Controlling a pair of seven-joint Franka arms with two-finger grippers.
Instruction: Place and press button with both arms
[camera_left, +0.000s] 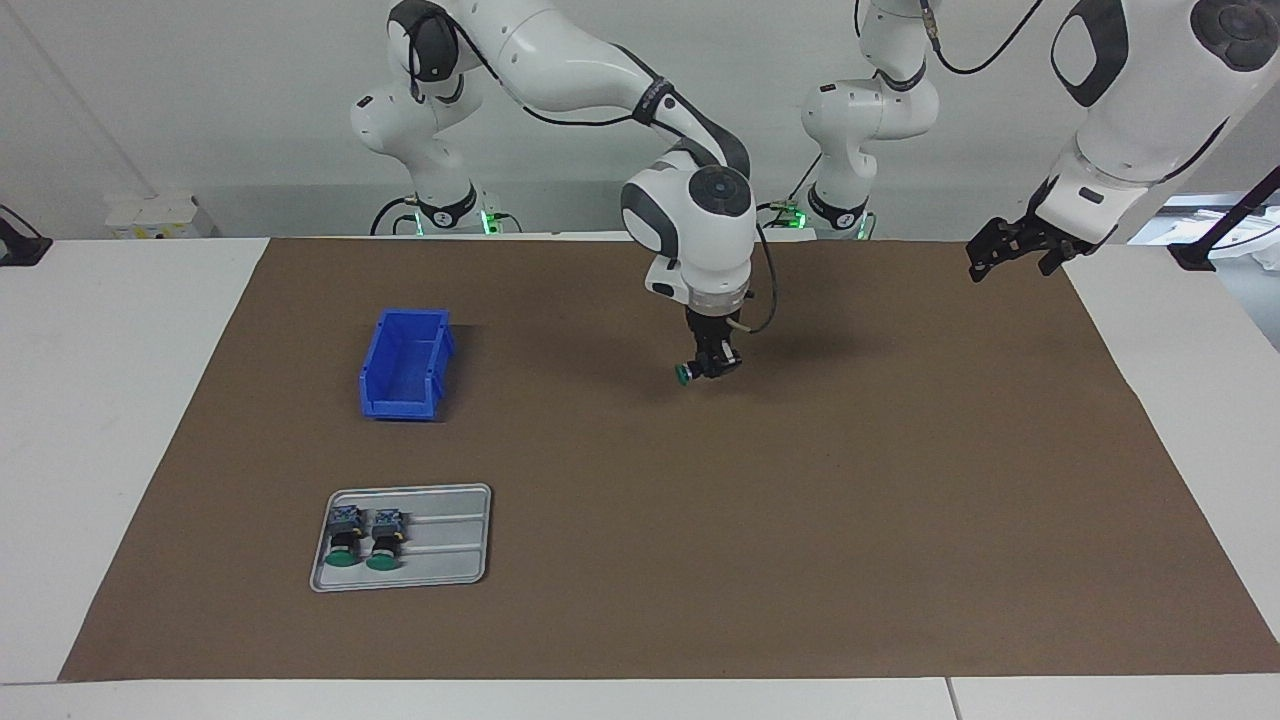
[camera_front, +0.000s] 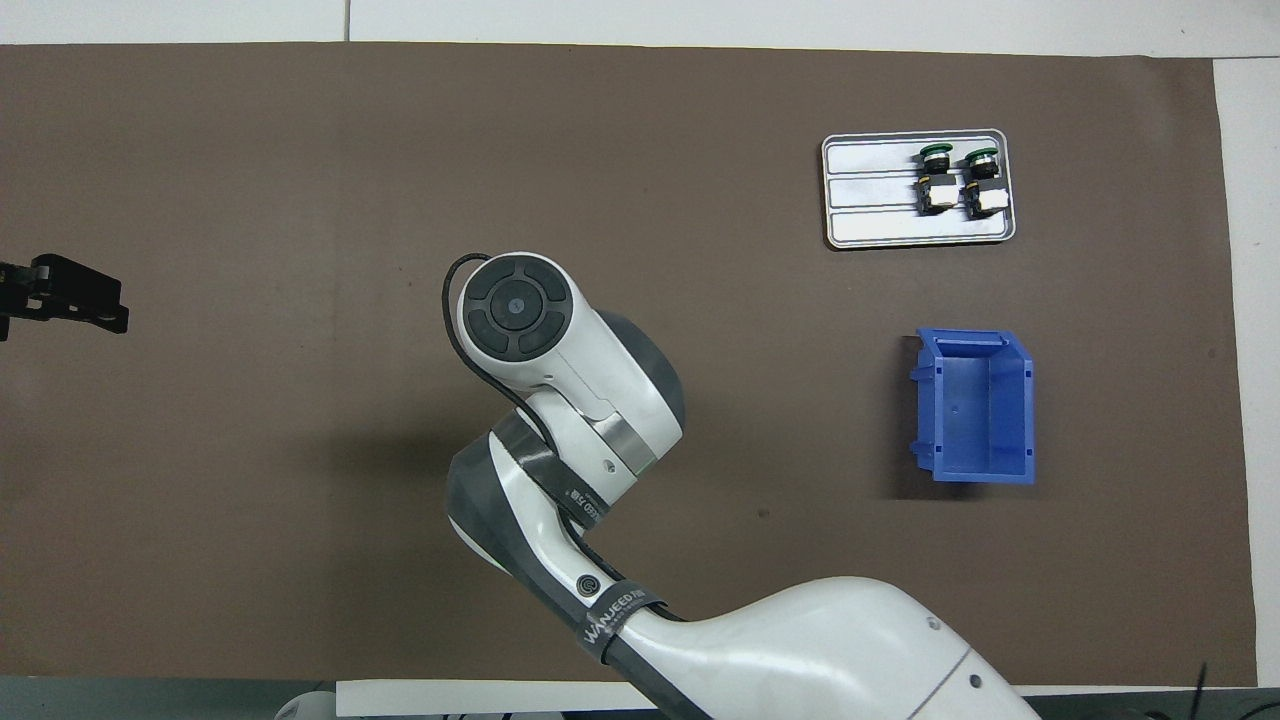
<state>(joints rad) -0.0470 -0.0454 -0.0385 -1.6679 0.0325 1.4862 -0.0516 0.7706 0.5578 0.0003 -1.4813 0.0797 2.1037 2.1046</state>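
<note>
Paper mat (camera_left: 700, 520) covered the table's (camera_left: 110, 420) middle. Taking the overhead view as the dial, 12 o'clock farthest from the robots: tray (camera_front: 870, 215) sat at 2 o'clock, toward the right arm's end. Two buttons (camera_front: 958, 180) lay in it side by side, at its end toward the table edge. Bin (camera_front: 975, 405) stood at 3 o'clock, nearer to the robots than the tray and well apart from it. Right gripper (camera_left: 712, 368) held a third button (camera_left: 684, 374) over mid-mat. Left gripper (camera_left: 1015, 250) hung at 9 o'clock over the mat's edge.
</note>
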